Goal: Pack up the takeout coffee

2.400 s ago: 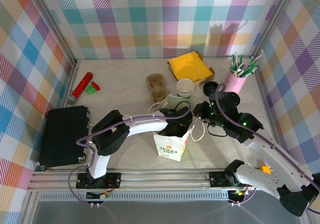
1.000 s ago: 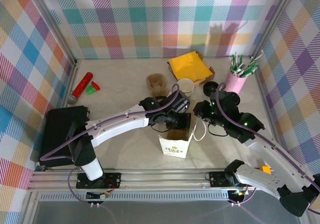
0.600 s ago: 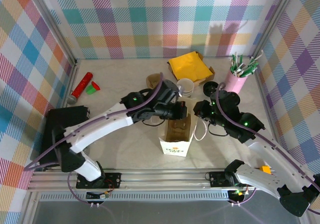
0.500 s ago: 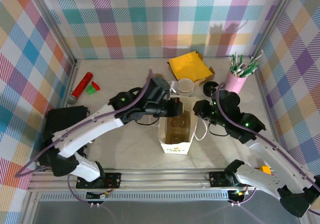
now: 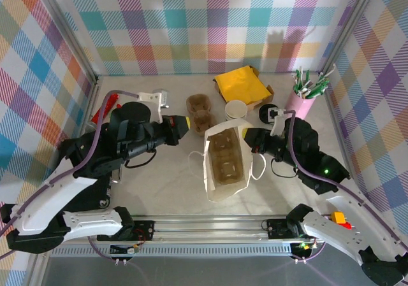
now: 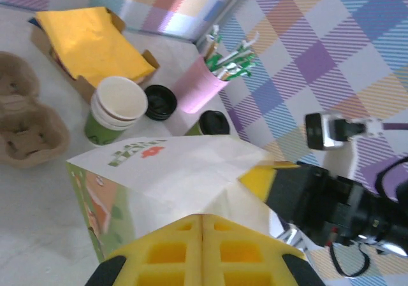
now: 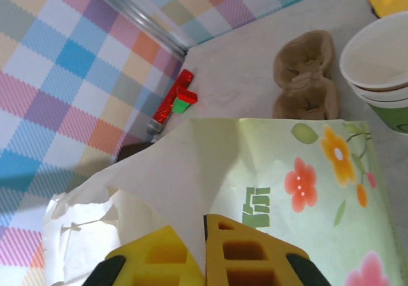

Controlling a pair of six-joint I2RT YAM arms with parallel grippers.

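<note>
The takeout coffee [image 6: 213, 123], a cream-and-green cup with a black lid, stands beyond the bag's far corner, beside the pink holder. The white paper bag [image 5: 227, 160] stands open mid-table with a brown cardboard cup carrier [image 5: 223, 153] inside it. My right gripper [image 5: 252, 139] is shut on the bag's right rim; the paper runs between its yellow fingers [image 7: 250, 251]. My left gripper [image 5: 182, 123] is shut on nothing, left of the bag and clear of it. In the left wrist view its closed tips [image 6: 203, 217] point at the bag's wall [image 6: 172, 171].
A second brown carrier [image 5: 200, 111] lies behind the bag. A stack of lidless cups [image 5: 236, 110] and a loose black lid [image 5: 268, 113] sit to its right. Yellow napkins [image 5: 241, 84] and a pink straw holder [image 5: 305, 95] are at the back right, a red tube [image 7: 168, 105] at the left.
My left arm has pulled out of the bag and swung back to the left, shut throughout. The bag now stands wide open with the carrier inside. The right gripper kept its hold on the rim.
</note>
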